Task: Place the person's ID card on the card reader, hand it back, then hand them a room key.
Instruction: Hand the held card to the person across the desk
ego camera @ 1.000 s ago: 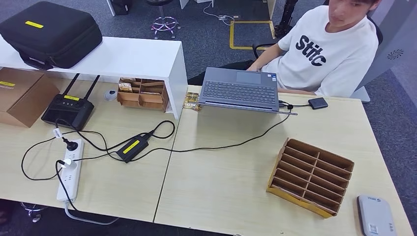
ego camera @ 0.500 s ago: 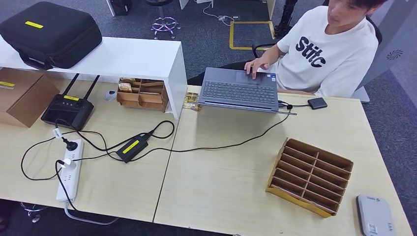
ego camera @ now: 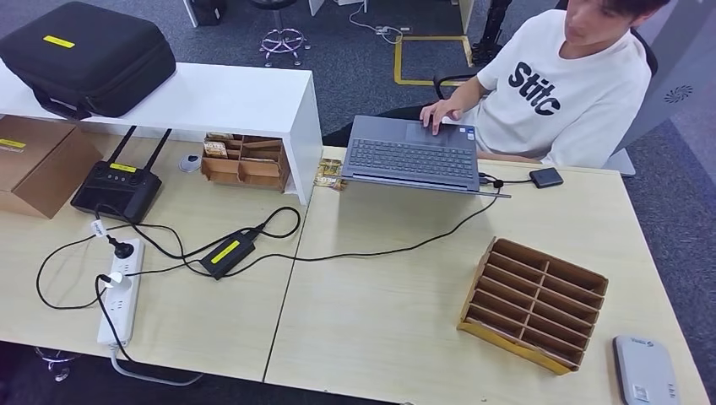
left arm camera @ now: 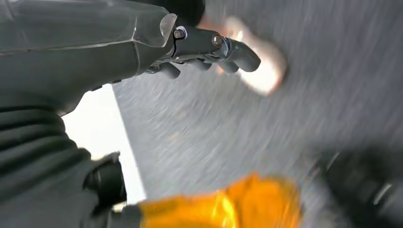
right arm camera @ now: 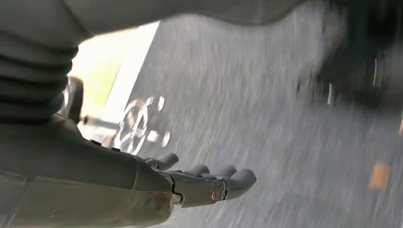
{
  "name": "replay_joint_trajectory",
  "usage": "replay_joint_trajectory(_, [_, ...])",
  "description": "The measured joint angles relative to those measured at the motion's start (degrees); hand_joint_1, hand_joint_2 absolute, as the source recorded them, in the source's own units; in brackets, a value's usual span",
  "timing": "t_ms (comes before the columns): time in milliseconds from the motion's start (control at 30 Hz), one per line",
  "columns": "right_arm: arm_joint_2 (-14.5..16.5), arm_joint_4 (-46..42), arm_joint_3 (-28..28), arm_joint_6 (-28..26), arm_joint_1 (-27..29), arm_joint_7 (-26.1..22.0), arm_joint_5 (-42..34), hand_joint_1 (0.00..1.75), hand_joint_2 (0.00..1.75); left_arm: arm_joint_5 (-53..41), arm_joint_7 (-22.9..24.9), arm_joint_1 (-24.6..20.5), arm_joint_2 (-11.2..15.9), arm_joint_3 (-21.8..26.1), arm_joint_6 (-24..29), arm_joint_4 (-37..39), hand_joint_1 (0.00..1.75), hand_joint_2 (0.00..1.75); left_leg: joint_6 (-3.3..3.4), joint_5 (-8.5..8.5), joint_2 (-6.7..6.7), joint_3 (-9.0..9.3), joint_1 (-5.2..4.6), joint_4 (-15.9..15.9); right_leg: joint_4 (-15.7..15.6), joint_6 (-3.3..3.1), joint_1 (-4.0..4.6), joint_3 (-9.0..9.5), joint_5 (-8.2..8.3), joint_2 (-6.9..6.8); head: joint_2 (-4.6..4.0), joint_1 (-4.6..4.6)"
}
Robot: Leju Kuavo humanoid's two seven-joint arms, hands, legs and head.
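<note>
Grey card reader (ego camera: 646, 369): lies at the table's near right corner; no ID card in sight
Person's hand (ego camera: 439, 114): on the laptop (ego camera: 412, 154) as 0.5 s ago; nothing offered
Left hand (left arm camera: 209, 52): hangs, fingers loosely extended, holding nothing
Right hand (right arm camera: 204, 183): same; task not begun

Even, bright overhead light is falling across the pale wooden counter (ego camera: 397, 312) in the head view, which is staying sharp edge to edge; the white raised shelf (ego camera: 211, 97) is casting a soft shadow beneath itself. Both wrist views are smearing heavily with motion blur: the grey carpeted floor (left arm camera: 266, 123) is streaking, an orange patch (left arm camera: 223, 206) is dissolving shapeless, and a bright strip (right arm camera: 111, 80) is blowing out beside the dark left hand (left arm camera: 209, 47) and right hand (right arm camera: 209, 183).
</note>
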Motion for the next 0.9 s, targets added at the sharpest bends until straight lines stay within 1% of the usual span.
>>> replay_joint_trajectory(33, [-0.2, -0.1, 0.0, -2.4, -0.6, 0.7, -0.4, 0.0, 1.31, -0.3, 1.1, 0.0, 0.4, -0.4, -2.2, 0.0, 0.0, 0.0, 0.0, 0.0, 0.02, 0.02, -0.01, 0.0, 0.0, 0.0, -0.01, 0.0, 0.01, 0.02, 0.0, -0.01])
replay_joint_trajectory(67, [-0.5, -0.2, 0.0, -4.1, -1.1, 1.2, -1.0, 0.0, 1.75, -0.5, 1.9, 0.0, 0.7, -0.6, -2.7, 0.0, 0.0, 0.0, 0.0, 0.01, 0.04, 0.04, -0.02, 0.0, 0.0, 0.01, -0.02, 0.01, 0.02, 0.03, 0.0, -0.01])
replay_joint_trajectory(100, [-0.7, -0.3, 0.0, -5.2, -1.6, 1.7, -1.6, 0.0, 1.75, -0.5, 2.3, 0.0, 1.0, -0.8, -1.2, 0.0, 0.0, 0.44, 0.01, 0.01, 0.04, 0.06, -0.03, 0.0, 0.0, 0.01, -0.03, 0.02, 0.03, 0.02, 0.0, -0.01])
replay_joint_trajectory(133, [-0.8, -0.3, -0.1, -5.5, -2.0, 1.9, -2.3, 0.0, 1.75, -0.4, 2.1, 0.1, 1.1, -0.9, 2.0, 0.0, 0.0, 0.87, 0.01, 0.01, 0.02, 0.09, -0.03, 0.0, 0.0, 0.02, -0.03, 0.03, 0.03, 0.0, 0.0, -0.02])
replay_joint_trajectory(167, [-0.9, -0.4, -0.3, -5.3, -2.1, 1.9, -2.9, 0.0, 1.75, -0.2, 1.5, 0.1, 1.0, -0.9, 6.6, 0.0, 0.0, 1.31, 0.01, 0.01, 0.0, 0.1, -0.03, 0.0, 0.0, 0.02, -0.03, 0.05, 0.04, -0.03, 0.0, -0.01])
replay_joint_trajectory(200, [-0.9, -0.4, -0.5, -4.4, -2.0, 1.6, -3.4, 0.0, 1.75, 0.3, 0.3, 0.1, 0.8, -0.9, 12.7, 0.0, 0.0, 1.75, 0.01, 0.01, -0.02, 0.12, -0.02, 0.0, 0.0, 0.02, -0.03, 0.07, 0.04, -0.05, 0.0, -0.02])
replay_joint_trajectory(267, [-0.7, -0.3, -0.8, -0.4, -1.2, 0.1, -3.4, 0.0, 1.75, 1.9, -3.2, 0.1, 0.0, -0.9, 24.4, 0.0, 0.0, 1.75, 0.01, 0.01, -0.07, 0.12, -0.02, 0.0, 0.0, 0.02, -0.03, 0.08, 0.03, -0.08, 0.0, -0.03])
replay_joint_trajectory(300, [-0.5, -0.1, -0.8, 2.4, -0.6, -1.1, -2.9, 0.0, 1.75, 2.9, -4.9, 0.0, -0.5, -0.8, 28.6, 0.0, 0.0, 1.75, 0.0, 0.01, -0.08, 0.12, -0.02, 0.0, 0.0, 0.02, -0.03, 0.08, 0.02, -0.08, 0.0, -0.02])
replay_joint_trajectory(333, [-0.4, 0.0, -0.8, 5.1, 0.0, -2.2, -2.3, 0.0, 1.75, 3.8, -6.2, -0.1, -0.8, -0.6, 30.1, 0.0, 0.0, 1.75, 0.0, 0.01, -0.09, 0.11, -0.02, 0.0, 0.0, 0.01, -0.03, 0.08, 0.01, -0.08, 0.0, -0.02])
replay_joint_trajectory(367, [-0.3, 0.2, -0.8, 6.9, 0.7, -3.1, -1.7, 0.0, 1.75, 4.5, -6.9, -0.1, -1.0, -0.5, 29.7, 0.0, 0.0, 1.75, -0.01, -0.01, -0.08, 0.1, -0.02, 0.0, 0.0, 0.0, -0.03, 0.08, 0.0, -0.07, 0.0, -0.03])
replay_joint_trajectory(400, [-0.2, 0.3, -0.7, 7.7, 1.2, -3.7, -1.4, 0.0, 1.75, 4.6, -7.1, -0.2, -1.1, -0.3, 27.4, 0.0, 0.0, 1.75, -0.02, -0.02, -0.06, 0.09, -0.03, 0.0, 0.0, -0.01, -0.03, 0.07, -0.01, -0.06, 0.0, -0.03])
replay_joint_trajectory(433, [-0.2, 0.4, -0.7, 6.7, 1.6, -3.8, -1.2, 0.0, 1.75, 4.2, -6.7, -0.2, -1.2, -0.3, 23.4, 0.1, 0.0, 1.75, -0.03, -0.04, -0.05, 0.09, -0.03, 0.0, 0.0, -0.01, -0.03, 0.06, -0.02, -0.05, 0.0, -0.04])
replay_joint_trajectory(533, [-0.4, 0.4, -0.8, -0.9, 1.2, -2.2, -1.8, 0.0, 1.75, 0.8, -4.0, -0.1, -0.6, -1.2, 7.2, 0.1, 0.0, 1.75, -0.03, -0.05, 0.03, 0.08, -0.03, 0.0, 0.0, -0.01, -0.03, 0.05, -0.02, 0.01, 0.0, -0.02])
replay_joint_trajectory(567, [-0.6, 0.3, -0.9, -2.8, 0.7, -1.5, -2.1, 0.0, 1.75, 0.0, -3.1, -0.1, -0.2, -1.8, 2.6, 0.1, 0.0, 1.75, -0.03, -0.05, 0.07, 0.08, -0.02, 0.0, 0.0, -0.01, -0.02, 0.05, -0.02, 0.04, 0.0, -0.01])
replay_joint_trajectory(600, [-0.9, 0.2, -1.0, -3.6, 0.1, -0.8, -2.4, 0.0, 1.75, -0.5, -2.3, 0.0, 0.2, -2.2, -0.2, 0.2, 0.0, 1.75, -0.03, -0.05, 0.09, 0.1, -0.02, 0.0, 0.0, -0.01, -0.02, 0.05, -0.01, 0.07, 0.0, 0.0])
replay_joint_trajectory(633, [-1.1, 0.1, -1.2, -3.6, -0.5, -0.1, -2.6, 0.0, 1.75, -0.6, -1.7, 0.0, 0.5, -2.5, -0.9, 0.2, 0.0, 1.75, -0.02, -0.04, 0.1, 0.12, -0.03, 0.0, 0.0, 0.0, -0.03, 0.05, 0.0, 0.07, 0.0, -0.01])
replay_joint_trajectory(667, [-1.3, 0.0, -1.3, -2.9, -0.9, 0.5, -2.7, 0.0, 1.75, -0.5, -1.4, 0.0, 0.7, -2.7, 0.5, 0.1, 0.0, 1.75, -0.01, -0.04, 0.09, 0.13, -0.03, 0.0, 0.0, 0.0, -0.03, 0.06, 0.0, 0.06, 0.0, 0.0])
replay_joint_trajectory(700, [-1.4, 0.0, -1.4, -1.6, -1.2, 0.7, -2.5, 0.0, 1.75, 0.0, -1.6, 0.0, 0.8, -2.8, 4.2, 0.1, 0.0, 1.75, -0.01, -0.03, 0.06, 0.15, -0.03, 0.0, -0.1, 0.01, -0.03, 0.07, 0.01, 0.03, 0.0, 0.0])
replay_joint_trajectory(800, [-1.1, 0.2, -1.4, 5.0, -0.4, -0.9, -1.4, 0.0, 1.75, 3.0, -4.4, -0.1, -0.1, -2.6, 20.9, 0.1, 0.0, 1.75, 0.0, -0.03, -0.06, 0.18, -0.03, 0.1, -0.1, 0.01, -0.03, 0.13, 0.01, -0.08, 0.0, -0.02])
replay_joint_trajectory(833, [-0.9, 0.4, -1.3, 6.8, 0.2, -1.8, -1.0, 0.0, 1.75, 4.2, -5.4, -0.2, -0.5, -2.4, 24.8, 0.1, 0.0, 1.75, -0.01, -0.03, -0.09, 0.18, -0.03, 0.0, 0.0, 0.01, -0.03, 0.15, 0.0, -0.1, 0.0, -0.03])
replay_joint_trajectory(867, [-0.8, 0.5, -1.3, 7.9, 0.8, -2.5, -0.8, 0.0, 1.75, 5.0, -6.0, -0.3, -0.9, -2.0, 26.7, 0.1, 0.0, 1.75, -0.01, -0.03, -0.1, 0.17, -0.03, 0.0, 0.0, 0.0, -0.03, 0.15, -0.01, -0.1, 0.0, -0.04])
replay_joint_trajectory(900, [-0.6, 0.6, -1.3, 7.8, 1.4, -2.9, -0.8, 0.0, 1.75, 5.6, -6.4, -0.4, -1.1, -1.7, 27.1, 0.1, 0.0, 1.75, -0.02, -0.04, -0.09, 0.17, -0.03, 0.0, 0.0, -0.01, -0.04, 0.14, -0.01, -0.09, 0.0, -0.05])
